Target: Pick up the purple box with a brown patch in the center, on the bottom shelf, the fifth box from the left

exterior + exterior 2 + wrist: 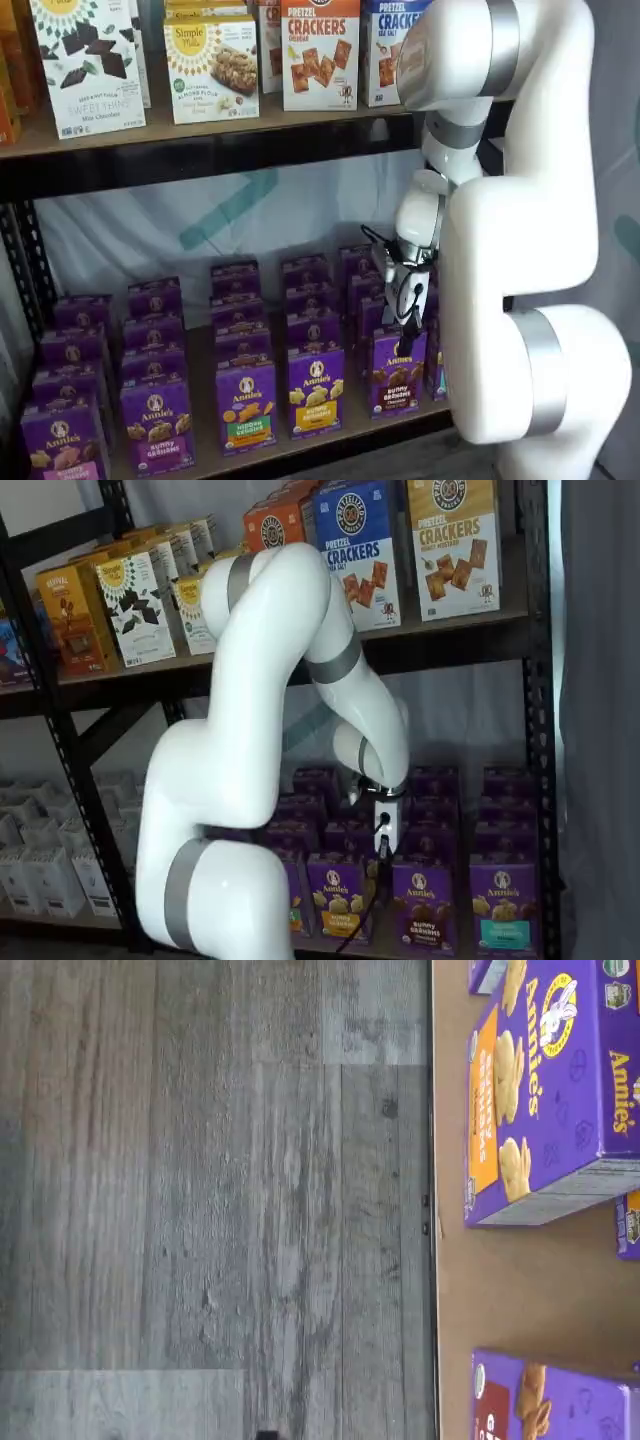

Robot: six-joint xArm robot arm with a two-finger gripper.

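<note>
The purple box (398, 372) with dark brown bunnies stands upright in the front row of the bottom shelf (300, 438), with a teal-labelled front carton to its right. It also shows in a shelf view (421, 900). My gripper (408, 322) hangs just above and slightly in front of its top, apart from it. In a shelf view (383, 855) the black fingers sit left of the box's top. The fingers are open and nothing is in them. The wrist view shows the tan board (520, 1290) and two purple cartons; I cannot tell if either is the target.
Rows of purple Annie's cartons fill the bottom shelf, with a yellow-bunny carton (316, 390) left of the target. The wrist view shows a carton with an orange side (540, 1090), another with a dark red patch (550, 1400), and grey plank floor (200, 1210). Cracker boxes (320, 50) stand on the higher board.
</note>
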